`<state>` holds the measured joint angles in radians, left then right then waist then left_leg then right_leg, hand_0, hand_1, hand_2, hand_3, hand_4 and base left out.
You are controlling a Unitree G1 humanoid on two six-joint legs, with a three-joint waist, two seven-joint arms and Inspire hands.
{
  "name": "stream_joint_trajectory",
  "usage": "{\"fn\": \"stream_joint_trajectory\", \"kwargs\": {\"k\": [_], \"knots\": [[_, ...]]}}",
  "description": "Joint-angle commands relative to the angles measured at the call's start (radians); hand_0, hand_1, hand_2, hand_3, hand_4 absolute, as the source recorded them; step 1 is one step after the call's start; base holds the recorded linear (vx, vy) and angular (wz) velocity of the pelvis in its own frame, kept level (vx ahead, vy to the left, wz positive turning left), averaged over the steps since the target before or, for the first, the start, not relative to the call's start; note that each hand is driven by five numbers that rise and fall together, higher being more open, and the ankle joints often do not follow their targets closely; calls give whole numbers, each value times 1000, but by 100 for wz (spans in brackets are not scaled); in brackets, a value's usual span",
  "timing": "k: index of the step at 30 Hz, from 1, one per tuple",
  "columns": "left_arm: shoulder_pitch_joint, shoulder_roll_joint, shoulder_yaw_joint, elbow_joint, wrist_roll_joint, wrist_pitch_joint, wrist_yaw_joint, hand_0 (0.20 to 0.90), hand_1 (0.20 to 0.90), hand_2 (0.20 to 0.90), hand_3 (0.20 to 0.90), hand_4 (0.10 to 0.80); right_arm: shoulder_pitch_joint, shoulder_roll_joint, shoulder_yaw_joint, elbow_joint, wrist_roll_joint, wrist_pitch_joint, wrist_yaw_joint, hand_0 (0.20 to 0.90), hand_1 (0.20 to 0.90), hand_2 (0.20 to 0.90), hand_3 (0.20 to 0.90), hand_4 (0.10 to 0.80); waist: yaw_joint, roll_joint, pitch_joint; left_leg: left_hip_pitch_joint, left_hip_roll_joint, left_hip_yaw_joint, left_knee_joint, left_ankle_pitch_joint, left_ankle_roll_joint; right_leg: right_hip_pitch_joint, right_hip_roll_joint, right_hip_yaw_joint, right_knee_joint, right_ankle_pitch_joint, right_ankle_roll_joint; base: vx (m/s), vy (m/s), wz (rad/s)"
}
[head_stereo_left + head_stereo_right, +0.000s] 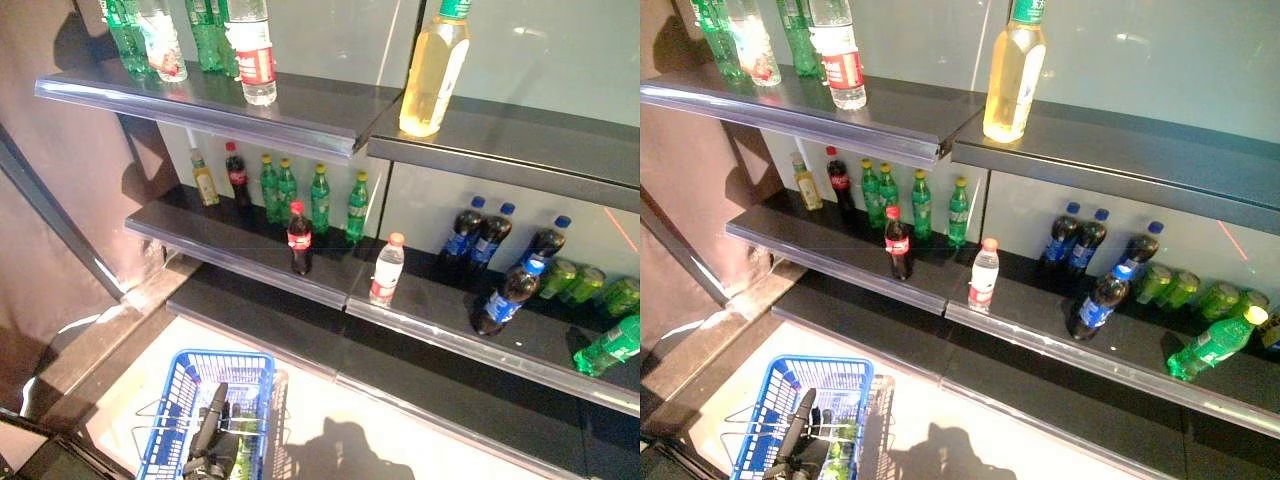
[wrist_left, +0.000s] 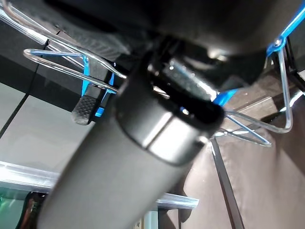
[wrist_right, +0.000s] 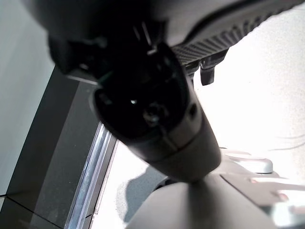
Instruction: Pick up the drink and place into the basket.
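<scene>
- Dark left hand (image 1: pixel 212 452) hangs at the blue basket (image 1: pixel 170 400), by its silver wire handles; its grip can't be made out.
- Right hand's fingers aren't readable either.
- Green bottle (image 1: pixel 240 450) already lies inside the basket.
- Shelves (image 1: pixel 250 262) hold more drinks.

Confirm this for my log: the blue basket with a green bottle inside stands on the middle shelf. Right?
No. The blue basket is down over the floor, below the shelves, as the left eye view shows. A green bottle does lie inside it.
</scene>
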<state>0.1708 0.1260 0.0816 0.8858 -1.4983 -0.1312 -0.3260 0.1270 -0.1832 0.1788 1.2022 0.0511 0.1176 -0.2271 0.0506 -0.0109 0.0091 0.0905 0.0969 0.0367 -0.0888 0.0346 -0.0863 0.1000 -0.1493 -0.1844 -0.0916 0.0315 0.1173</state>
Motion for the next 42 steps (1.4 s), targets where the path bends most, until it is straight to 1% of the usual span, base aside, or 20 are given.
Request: {"fn": "stream_joint_trajectory", "kwargs": {"k": [1, 4, 13, 16, 22, 23, 25, 29, 30, 31, 33, 35, 36, 37, 38, 39, 41, 42], "knots": [[-150, 17, -4, -113, 35, -34, -183, 300, 300, 300, 200, 100, -44, -24, 5, 53, 27, -24, 6, 900, 900, 900, 900, 800, 11, 32, 13, -28, 1, -11, 1, 8, 35, -2, -26, -28, 4, 47, -17, 0, 0, 0], [-151, 17, -3, -109, 25, -23, -198, 300, 300, 300, 200, 100, -47, -24, 4, 62, 25, -19, 4, 900, 900, 900, 900, 800, 11, 32, 12, -29, 1, -9, 1, 9, 35, -4, -26, -26, 4, 47, -18, 0, 0, 0], [-156, 14, -4, -89, 19, -40, -207, 300, 300, 300, 200, 100, -51, -25, -9, 92, 28, -13, 2, 900, 900, 900, 900, 800, 12, 30, 12, -27, 1, -6, 1, 8, 36, -3, -26, -28, 4, 48, -18, 0, 0, 0], [-158, 14, -1, -86, 19, -39, -206, 300, 300, 300, 200, 100, -53, -26, -17, 106, 17, 10, -9, 900, 900, 900, 900, 800, 12, 30, 12, -27, 0, -6, 1, 8, 36, -4, -26, -28, 4, 49, -18, 0, 0, 0], [-161, 19, -3, -81, 21, -34, -208, 300, 300, 300, 200, 100, -62, -40, -38, 134, 31, 36, -94, 900, 900, 900, 900, 800, 17, 31, 14, -28, 0, -7, 1, 8, 36, -3, -26, -31, 4, 50, -17, 0, 0, 0], [-162, 19, -5, -84, 22, -33, -203, 300, 300, 300, 200, 100, -66, -45, -47, 132, 25, 23, -123, 900, 900, 900, 900, 800, 19, 30, 14, -27, 0, -9, 1, 8, 36, -2, -26, -32, 4, 51, -16, 0, 0, 0], [-161, 20, -7, -89, 24, -33, -198, 300, 300, 300, 200, 100, -70, -50, -46, 120, 18, 14, -139, 900, 900, 900, 900, 800, 20, 29, 15, -26, -1, -9, 1, 8, 37, -1, -26, -32, 4, 51, -16, 0, 0, 0], [-154, 24, -9, -109, 27, -27, -182, 300, 300, 300, 200, 100, -80, -60, -40, 55, 26, -9, -234, 900, 900, 900, 900, 800, 22, 25, 18, -25, -1, -10, 1, 9, 38, 0, -27, -31, 4, 55, -17, 0, 0, 0], [-154, 24, -9, -109, 27, -27, -182, 300, 300, 300, 200, 100, -80, -60, -40, 55, 26, -9, -234, 900, 900, 900, 900, 800, 22, 25, 18, -25, -1, -10, 1, 9, 38, 0, -27, -31, 4, 55, -17, 0, 0, 0], [-148, 29, -13, -130, 27, -25, -168, 300, 300, 300, 200, 100, -90, -69, -35, -16, 35, -31, -306, 900, 900, 900, 900, 800, 23, 21, 19, -26, -1, -7, 1, 10, 40, 0, -27, -29, 4, 59, -16, 0, 0, 0], [-144, 28, -15, -139, 27, -27, -164, 300, 300, 300, 200, 100, -90, -71, -33, -51, 29, -36, -329, 900, 900, 900, 900, 800, 22, 20, 20, -26, 0, -7, 1, 11, 40, -1, -27, -29, 4, 60, -16, 0, 0, 0], [-130, 23, -21, -170, 32, -33, -148, 300, 300, 300, 200, 100, -86, -77, -17, -194, 14, -16, -367, 900, 900, 900, 900, 800, 20, 17, 22, -26, 1, -4, 1, 12, 41, -1, -28, -29, 4, 63, -16, 0, 0, 0], [-130, 23, -21, -170, 32, -33, -148, 300, 300, 300, 200, 100, -86, -77, -17, -194, 14, -16, -367, 900, 900, 900, 900, 800, 20, 17, 22, -26, 1, -4, 1, 12, 41, -1, -28, -29, 4, 63, -16, 0, 0, 0], [-124, 20, -23, -182, 35, -36, -142, 300, 300, 300, 200, 100, -83, -79, -5, -267, 2, 3, -377, 900, 900, 900, 900, 800, 19, 15, 22, -26, 1, -4, 1, 13, 42, -1, -28, -29, 4, 64, -16, 0, 0, 0], [-114, 17, -22, -199, 39, -37, -133, 300, 300, 300, 200, 100, -75, -84, 5, -359, -8, 25, -376, 900, 900, 900, 900, 800, 17, 14, 22, -26, 0, -3, 1, 13, 43, -1, -29, -29, 4, 65, -15, 0, 0, 0], [-98, 10, -16, -236, 50, -37, -110, 300, 300, 300, 200, 100, -58, -88, 15, -491, -24, 54, -363, 900, 900, 900, 900, 800, 13, 10, 23, -27, 0, -3, 1, 14, 44, -2, -29, -29, 4, 66, -15, 0, 0, 0], [-84, 5, -13, -256, 56, -38, -101, 300, 300, 300, 200, 100, -40, -91, 22, -563, -53, 49, -343, 900, 900, 900, 900, 800, 10, 7, 22, -27, -1, -3, 1, 15, 45, -2, -29, -28, 4, 67, -15, 5, -1, 2], [-67, 0, -8, -277, 64, -37, -93, 300, 300, 300, 200, 100, -21, -96, 29, -644, -76, 54, -315, 900, 900, 900, 900, 800, 7, 4, 21, -27, 0, -1, 1, 16, 45, -2, -29, -28, 4, 67, -14, 10, 1, 4]]}}
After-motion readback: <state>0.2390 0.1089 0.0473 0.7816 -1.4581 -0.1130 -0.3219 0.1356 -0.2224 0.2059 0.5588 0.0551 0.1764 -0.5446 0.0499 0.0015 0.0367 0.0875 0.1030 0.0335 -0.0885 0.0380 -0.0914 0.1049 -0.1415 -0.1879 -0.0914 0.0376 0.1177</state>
